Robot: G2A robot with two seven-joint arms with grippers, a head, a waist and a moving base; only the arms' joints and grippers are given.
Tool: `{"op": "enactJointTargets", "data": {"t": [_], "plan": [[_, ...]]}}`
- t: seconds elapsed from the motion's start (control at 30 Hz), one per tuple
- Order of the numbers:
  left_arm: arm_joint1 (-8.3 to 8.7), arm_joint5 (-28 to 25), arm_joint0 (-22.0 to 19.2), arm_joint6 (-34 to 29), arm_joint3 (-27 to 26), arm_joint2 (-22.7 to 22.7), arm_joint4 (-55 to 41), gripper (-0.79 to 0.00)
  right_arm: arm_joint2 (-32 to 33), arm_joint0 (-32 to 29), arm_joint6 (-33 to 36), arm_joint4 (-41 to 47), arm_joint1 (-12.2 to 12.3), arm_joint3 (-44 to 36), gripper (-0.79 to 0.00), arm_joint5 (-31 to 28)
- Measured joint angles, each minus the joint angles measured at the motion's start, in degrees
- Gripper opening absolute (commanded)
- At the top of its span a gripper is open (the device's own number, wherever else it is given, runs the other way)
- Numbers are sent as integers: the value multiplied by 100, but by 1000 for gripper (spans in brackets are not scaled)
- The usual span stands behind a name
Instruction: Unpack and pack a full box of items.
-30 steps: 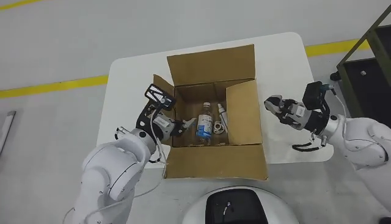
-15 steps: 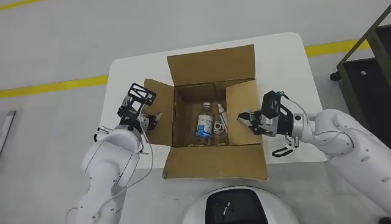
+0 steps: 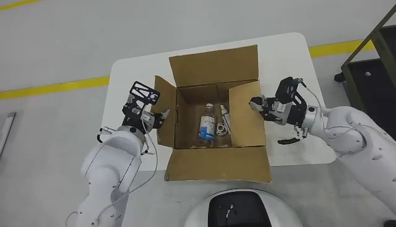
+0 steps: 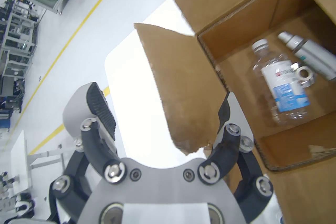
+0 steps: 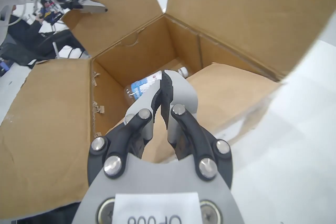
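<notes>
Unpacking barely begun, by the look of it: cardboard box (image 3: 216,164) on white table (image 3: 136,72), flaps open, three visible items not yet lifted out. Inside, on the box floor: clear plastic bottle (image 3: 207,127) with white cap, lying on its side; silver spray can (image 3: 225,119) just beside it; small metal ring (image 4: 304,74) between the two. Left gripper (image 4: 160,101) spread wide, straddling the edge of the left flap (image 4: 178,83) without clamping it. Right gripper (image 5: 164,83) pinched closed on nothing, poised just above the right flap (image 5: 225,88). Left to do, in all likelihood: emptying the box, then repacking everything.
</notes>
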Motion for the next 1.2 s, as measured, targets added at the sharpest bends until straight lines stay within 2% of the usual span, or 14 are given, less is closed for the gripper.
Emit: {"op": "enactJointTargets", "data": {"t": [0.1,0.17,0.23,0.4,0.6,0.77,1.07,1.2], "plan": [[5,-433,-166,-137,-234,227,286,0,437,-343,-137,12,60,-115,-785,328],[-35,-374,-224,-117,-283,343,349,0,679,-558,-142,2,95,-223,-785,447],[-60,-130,-359,-267,-387,467,-95,0,932,-804,-112,-70,131,-358,-785,580],[-149,45,-461,-272,-427,841,-1777,0,1387,-1438,-209,-307,175,-685,-785,1023],[-216,270,-531,-365,-516,1210,-3315,0,1492,-1971,-291,-390,155,-946,-785,1453],[-219,229,-540,-400,-522,1289,-3442,0,1407,-2016,-257,0,117,-940,-785,1432],[-219,235,-534,-393,-516,1283,-3441,0,1409,-2016,-253,-2,118,-937,-785,1434],[-225,492,-292,36,-354,1225,-3627,0,1332,-2073,-426,-73,88,-942,-785,1513]]}}
